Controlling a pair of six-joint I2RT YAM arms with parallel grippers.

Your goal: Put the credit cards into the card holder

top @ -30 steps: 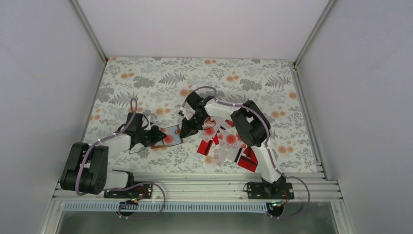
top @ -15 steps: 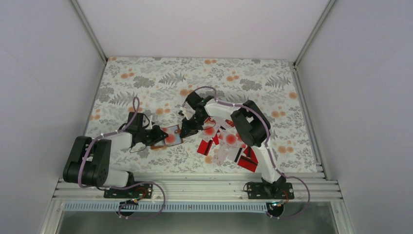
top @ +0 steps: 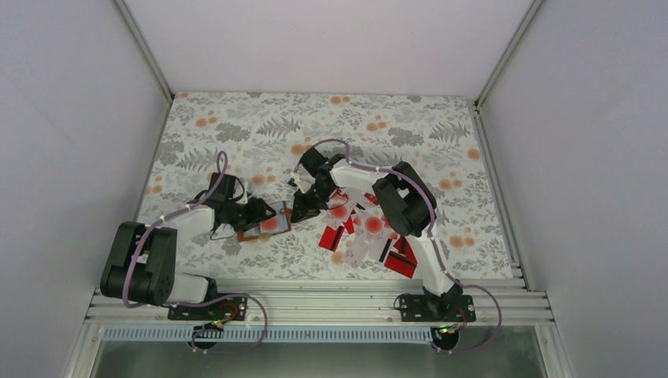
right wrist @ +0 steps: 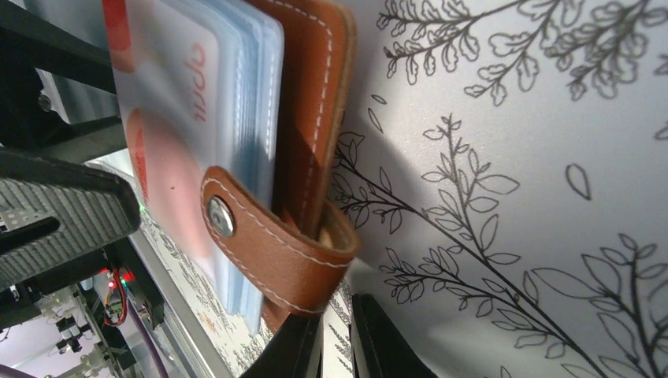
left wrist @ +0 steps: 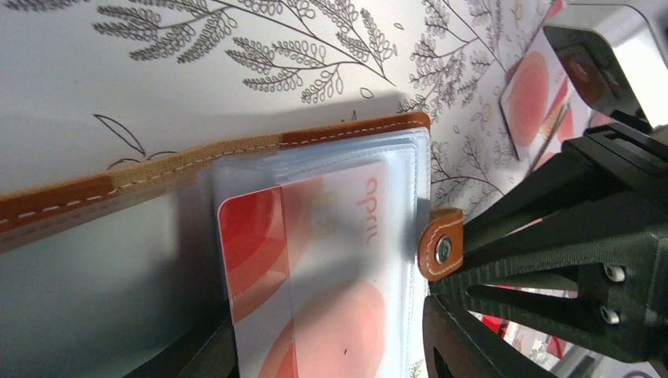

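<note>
On the leaf-patterned tablecloth (top: 236, 134), the card holder (top: 264, 223) lies open between the arms. The right gripper (top: 298, 211) is nearly shut beside its strap end. The left gripper (top: 254, 216) stands with fingers apart over the card pocket. Loose credit cards (top: 370, 228) lie nearby.

I can read only one word: red lowercase letters, apparently "april", printed sideways on the white card (left wrist: 315, 276) inside the card holder (left wrist: 236, 146); both of my wrist views show that same word

left gripper (top: 250, 215) jaws newly apart; card holder (top: 268, 224) a touch further left
</note>
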